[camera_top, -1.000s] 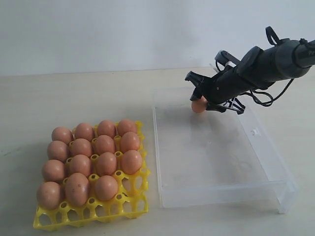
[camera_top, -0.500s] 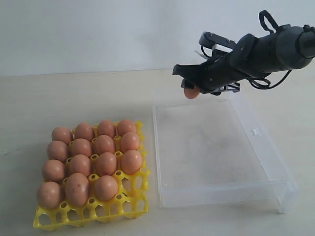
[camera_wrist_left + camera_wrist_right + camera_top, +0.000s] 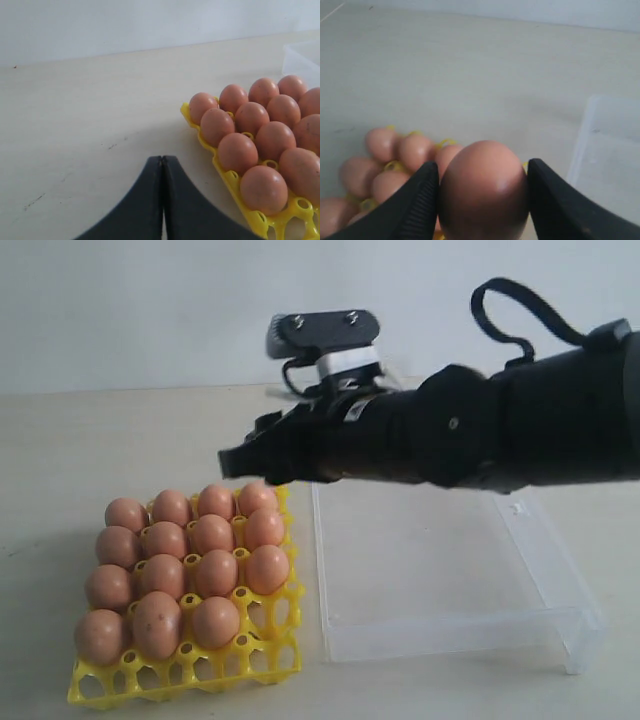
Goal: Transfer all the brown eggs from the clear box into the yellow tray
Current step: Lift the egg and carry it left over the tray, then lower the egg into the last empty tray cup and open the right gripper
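Observation:
My right gripper is shut on a brown egg, one black finger on each side of it. In the exterior view this gripper hangs above the far right corner of the yellow tray, and the arm hides the held egg. Several brown eggs fill most of the tray's cups; cups along its near edge and right side stand open. The clear box to the right shows no eggs. My left gripper is shut on nothing, well above the table beside the tray.
The right arm stretches across the far half of the clear box and hides its back wall. A corner of the box shows past the tray in the left wrist view. Bare tabletop lies left of and behind the tray.
The right gripper has lifted the egg out of the clear box and swung left with it, from over the box's far edge to above the tray's far right corner.

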